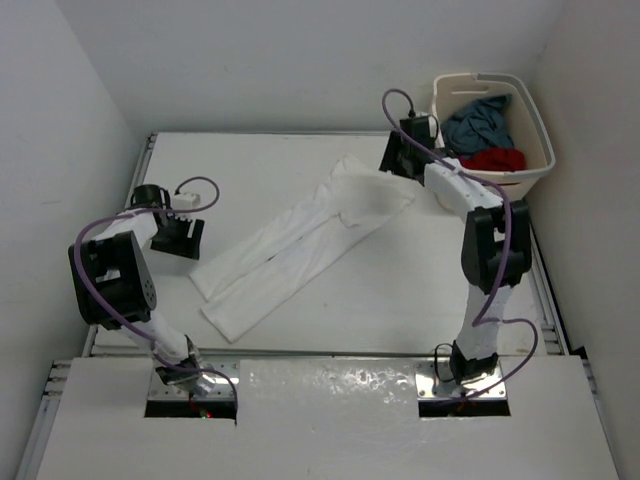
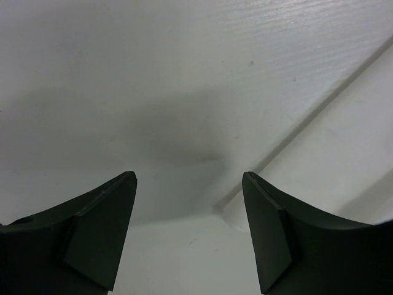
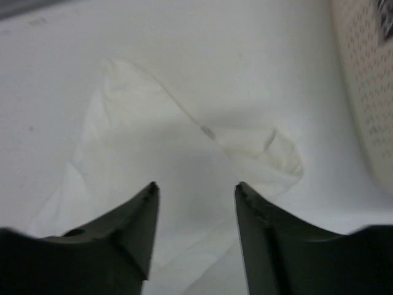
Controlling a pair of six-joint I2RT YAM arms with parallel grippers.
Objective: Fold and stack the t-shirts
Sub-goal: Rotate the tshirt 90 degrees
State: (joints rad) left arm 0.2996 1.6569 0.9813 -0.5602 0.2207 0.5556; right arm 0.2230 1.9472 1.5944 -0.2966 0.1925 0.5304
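Clearly see white t-shirt [image 1: 300, 245] folded into long narrow strip, lying diagonal over table [image 1: 400, 290] from near left up to far right, with slate blue-grey t-shirt [image 1: 478, 122] and bright red t-shirt [image 1: 492, 159] both inside cream laundry basket [image 1: 545, 120] at far right corner. Find right gripper [image 3: 195, 187] hanging just above far right end of white t-shirt, fingers parted moderately, gripping nothing, only cloth visible below gap. Find left gripper [image 2: 189, 177] well apart at left side, over bare table, fingers spread wide, nothing between.
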